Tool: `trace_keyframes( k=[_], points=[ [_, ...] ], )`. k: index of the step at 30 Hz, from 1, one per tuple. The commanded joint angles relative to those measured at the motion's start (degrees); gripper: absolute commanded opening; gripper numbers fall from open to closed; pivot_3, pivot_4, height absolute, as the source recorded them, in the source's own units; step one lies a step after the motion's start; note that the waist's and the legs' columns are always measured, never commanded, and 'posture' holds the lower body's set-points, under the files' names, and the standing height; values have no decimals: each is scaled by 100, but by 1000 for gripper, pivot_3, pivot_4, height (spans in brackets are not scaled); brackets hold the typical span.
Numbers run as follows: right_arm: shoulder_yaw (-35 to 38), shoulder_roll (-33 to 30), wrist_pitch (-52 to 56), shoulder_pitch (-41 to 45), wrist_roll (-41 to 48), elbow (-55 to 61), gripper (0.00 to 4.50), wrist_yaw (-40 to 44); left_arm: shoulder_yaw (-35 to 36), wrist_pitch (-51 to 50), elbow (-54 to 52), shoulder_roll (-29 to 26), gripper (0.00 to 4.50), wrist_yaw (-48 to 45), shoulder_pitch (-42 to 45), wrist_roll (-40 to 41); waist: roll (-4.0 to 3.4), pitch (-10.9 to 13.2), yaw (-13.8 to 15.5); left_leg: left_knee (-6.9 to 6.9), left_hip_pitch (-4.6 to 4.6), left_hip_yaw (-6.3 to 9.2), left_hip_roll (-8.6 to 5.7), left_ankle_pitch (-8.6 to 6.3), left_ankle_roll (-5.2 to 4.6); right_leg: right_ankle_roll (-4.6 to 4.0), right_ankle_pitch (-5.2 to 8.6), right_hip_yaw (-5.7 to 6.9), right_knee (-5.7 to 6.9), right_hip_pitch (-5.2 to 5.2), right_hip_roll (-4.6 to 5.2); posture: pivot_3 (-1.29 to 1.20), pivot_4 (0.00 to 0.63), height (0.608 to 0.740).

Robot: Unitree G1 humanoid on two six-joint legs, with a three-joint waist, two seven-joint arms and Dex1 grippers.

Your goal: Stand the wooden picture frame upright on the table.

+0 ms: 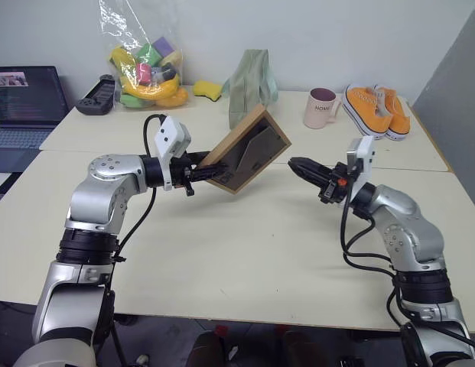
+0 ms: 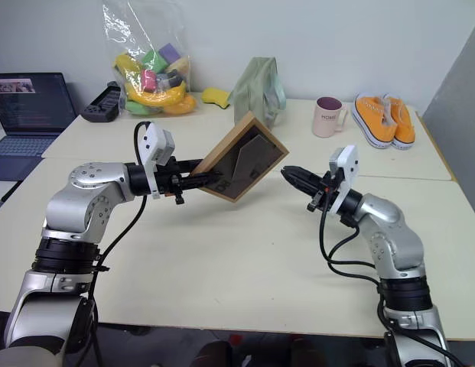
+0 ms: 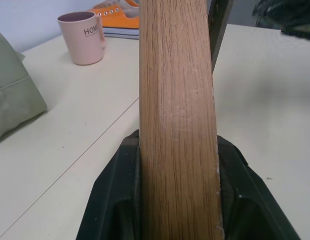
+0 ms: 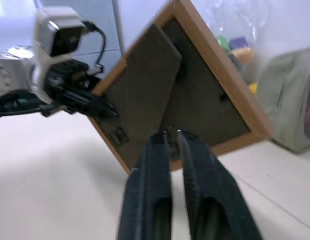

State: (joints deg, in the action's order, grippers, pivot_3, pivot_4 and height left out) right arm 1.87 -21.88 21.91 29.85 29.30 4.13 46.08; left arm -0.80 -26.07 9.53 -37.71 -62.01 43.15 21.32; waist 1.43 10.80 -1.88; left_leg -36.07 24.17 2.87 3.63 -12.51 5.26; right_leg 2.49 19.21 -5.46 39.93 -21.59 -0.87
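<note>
Gripping the frame (image 1: 245,149) by one wooden edge, the left gripper (image 1: 197,172) is holding it tilted in the air above the table (image 1: 245,252), its dark back panel facing the right gripper (image 1: 297,165), whose fingers are hanging slightly parted, just beside it, touching nothing.

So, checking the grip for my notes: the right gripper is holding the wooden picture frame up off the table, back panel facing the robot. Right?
Not quite: the left gripper holds the wooden picture frame; the right gripper hangs apart from it, as the left eye view shows. The rest stands.
</note>
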Motion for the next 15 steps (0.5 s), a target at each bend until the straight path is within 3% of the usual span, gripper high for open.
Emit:
trace_keyframes(
  k=[1,5,15],
  points=[
    [-53,99,-306,156,-175,-32,1447,-49,203,-149,-433,-51,1320,37,190,200,0,0,0,0,2,0,0,0,0,0,0,0,2,-3,0,0,150,740],
    [-125,170,-472,299,-327,-263,2312,-15,206,-281,-660,-10,1320,86,66,255,-1,0,-1,0,4,-1,2,1,1,0,0,0,6,-8,-1,0,150,740],
    [-336,426,-772,792,-580,-779,2312,80,172,-504,-937,91,1320,160,-59,401,-1,0,-5,-2,3,0,4,2,0,0,0,1,10,-9,-2,0,150,740]
  ],
)
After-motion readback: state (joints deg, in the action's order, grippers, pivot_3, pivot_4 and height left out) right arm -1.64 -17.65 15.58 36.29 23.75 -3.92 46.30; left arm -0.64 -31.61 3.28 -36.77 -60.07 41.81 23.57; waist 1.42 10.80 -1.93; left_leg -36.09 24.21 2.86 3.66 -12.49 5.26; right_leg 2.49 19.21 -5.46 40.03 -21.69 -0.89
